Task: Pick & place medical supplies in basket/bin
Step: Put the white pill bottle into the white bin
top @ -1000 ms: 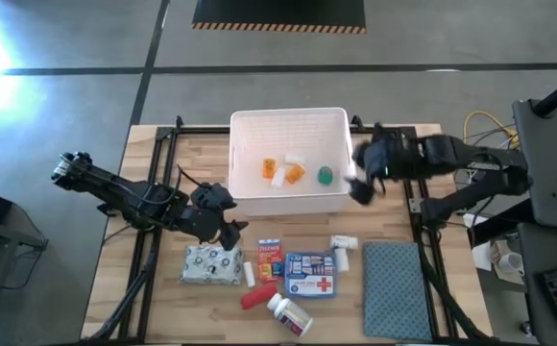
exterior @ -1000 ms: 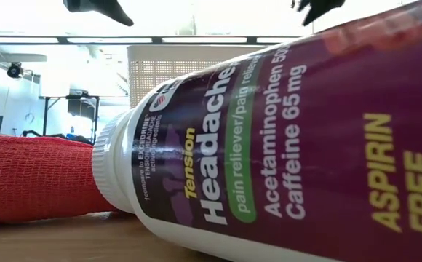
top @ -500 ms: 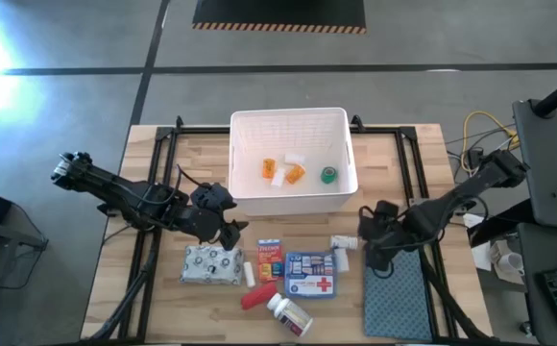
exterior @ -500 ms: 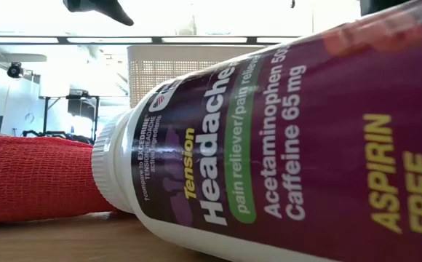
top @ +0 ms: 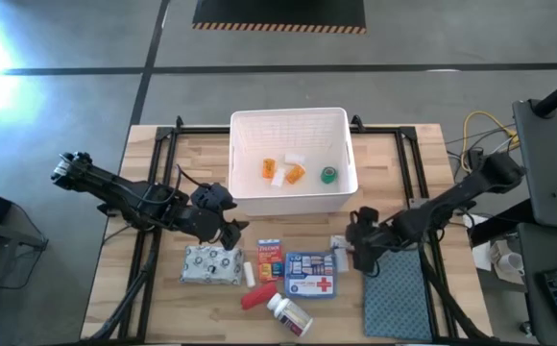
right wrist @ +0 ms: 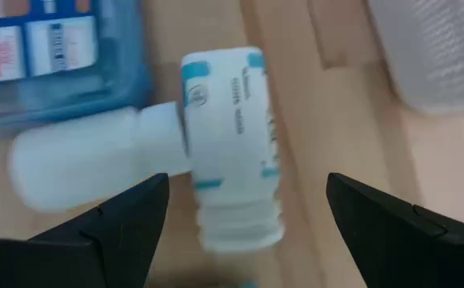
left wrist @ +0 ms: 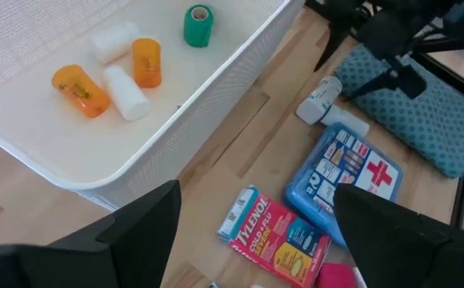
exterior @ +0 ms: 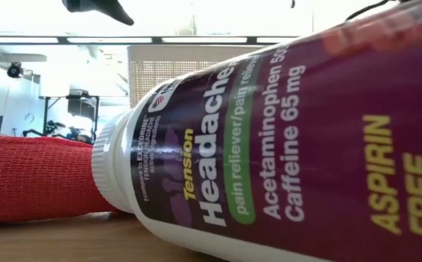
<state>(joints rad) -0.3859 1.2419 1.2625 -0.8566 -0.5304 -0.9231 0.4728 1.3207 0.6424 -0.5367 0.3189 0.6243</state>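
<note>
Our right pincer (right wrist: 240, 210) hangs low over the table (top: 163, 154) with its fingers spread wide, straddling two small white bottles (right wrist: 230, 148) that lie just in front of the white bin (top: 289, 120), right beside the blue red-cross pouch (top: 311, 273). In the right wrist view the two bottles form a T, one with blue markings crosswise and the other butted against its side, and that is where we see the main risk: if we close here, the fingers may catch both bottles at once, or pinch one off-centre so it squirts out and rolls across the table. The pouch edge sits touching or nearly touching the plain bottle, so a finger coming down on that side could also snag the pouch and drag it. Our left pincer (left wrist: 252, 228) hovers, also spread and holding nothing, near the bin's front left corner above the grey patterned pack (top: 211, 263); we judge it far enough from the right arm for now, but both arms will want the same stretch of bin rim if they carry together. Already in the bin are two orange vials (left wrist: 146, 61), two white bottles and the green tape roll (left wrist: 198, 25). On the table remain the red-blue box (left wrist: 274, 238), the red tube (top: 256, 296) and a larger pill bottle (top: 289, 312) close to the front edge, which a careless sweep might knock off.
</note>
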